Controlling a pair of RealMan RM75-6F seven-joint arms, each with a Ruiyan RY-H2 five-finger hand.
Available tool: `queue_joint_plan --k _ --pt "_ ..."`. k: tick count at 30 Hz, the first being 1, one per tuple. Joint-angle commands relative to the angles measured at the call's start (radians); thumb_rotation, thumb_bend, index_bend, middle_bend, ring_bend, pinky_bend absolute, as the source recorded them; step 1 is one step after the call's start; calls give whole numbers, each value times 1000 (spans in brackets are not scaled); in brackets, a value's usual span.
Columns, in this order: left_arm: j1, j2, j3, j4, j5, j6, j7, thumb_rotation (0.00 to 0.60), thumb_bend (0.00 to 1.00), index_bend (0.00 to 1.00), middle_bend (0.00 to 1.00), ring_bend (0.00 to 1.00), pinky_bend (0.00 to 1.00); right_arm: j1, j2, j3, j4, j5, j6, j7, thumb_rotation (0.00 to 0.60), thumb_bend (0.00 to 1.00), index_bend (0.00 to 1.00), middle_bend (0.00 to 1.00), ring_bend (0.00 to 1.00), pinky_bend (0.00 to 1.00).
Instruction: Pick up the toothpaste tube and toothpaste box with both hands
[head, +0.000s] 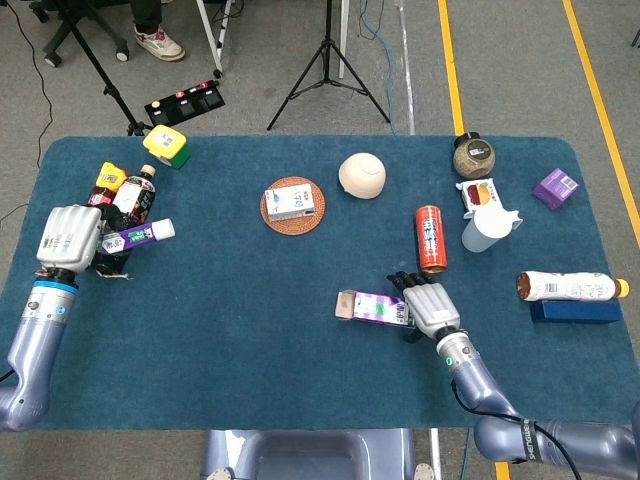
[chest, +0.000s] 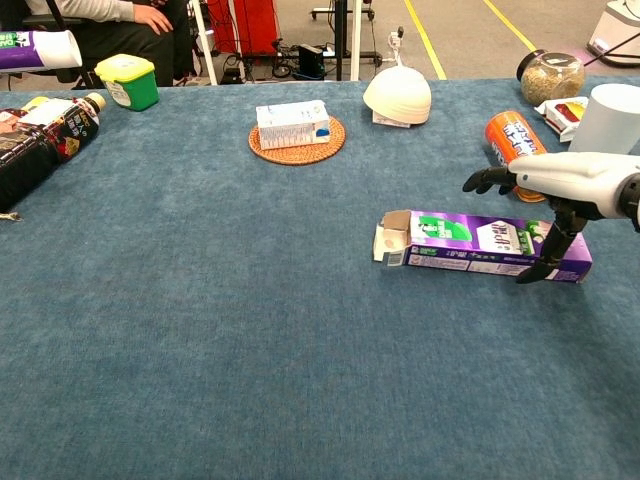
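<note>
The purple toothpaste box (head: 370, 306) lies flat on the blue table, its open flap end pointing left. My right hand (head: 430, 308) hovers over the box's right end with fingers spread. In the chest view the right hand (chest: 562, 188) straddles the toothpaste box (chest: 480, 244): one finger reaches down its near side, the others stretch out above the far side. At the table's left edge my left hand (head: 70, 238) grips the toothpaste tube (head: 140, 236) by its tail, cap pointing right. The chest view shows only the toothpaste tube (chest: 38, 48), raised at the top left.
Dark bottles (head: 126, 194) lie beside the left hand, a yellow-green tub (head: 166, 146) behind them. A small carton on a coaster (head: 294, 202), a white dome (head: 361, 175), a red can (head: 431, 238), a white cup (head: 487, 229), a jar (head: 473, 156) and a bottle on a blue block (head: 565, 288) surround the box.
</note>
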Motion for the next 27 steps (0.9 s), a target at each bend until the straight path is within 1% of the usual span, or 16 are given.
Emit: queue_joint_plan --k 1,5,7,10,12,14,15,17,20,23,27 --pt "0 -1 0 4 0 -2 -2 600 392 650 533 531 722 -9 -41 11 55 2 8 8 600 0 133 169 193 118" --pt "0 -2 1 9 -1 -4 -3 600 392 651 533 531 722 -18 -68 11 97 -10 8 9 600 0 180 234 259 175" --pt "0 -3 0 11 -2 -5 -4 600 391 651 533 531 723 -22 -75 11 108 -19 8 9 600 0 203 250 275 202" --pt "0 -3 0 13 -3 -6 -5 600 391 651 533 531 723 -28 -77 15 115 -36 6 16 600 0 234 274 300 243" --pt "0 -4 1 15 -2 -6 -6 600 392 651 533 531 722 -32 -75 16 116 -56 5 26 600 7 266 302 329 291" --pt "0 -6 2 16 -2 -8 -5 600 392 651 533 531 722 -37 -74 17 117 -72 2 35 600 65 317 346 370 360" --pt "0 -7 2 16 -2 -8 -5 600 391 651 533 531 722 -38 -73 17 117 -78 -1 41 600 99 331 358 382 376" --pt "-1 -11 5 17 0 -10 -2 600 392 651 533 531 722 -42 -71 21 117 -91 -12 59 600 215 362 386 405 410" --pt "-1 -13 7 14 2 -10 -1 600 392 651 533 531 723 -45 -68 23 117 -107 -24 74 600 345 386 408 425 453" --pt "0 -14 9 9 9 -9 0 600 392 651 533 531 722 -49 -63 25 114 -133 -28 89 600 427 405 432 447 488" --pt "2 -14 12 7 13 -8 -1 600 391 651 533 531 722 -57 -64 23 123 -170 -18 95 600 485 419 450 466 525"
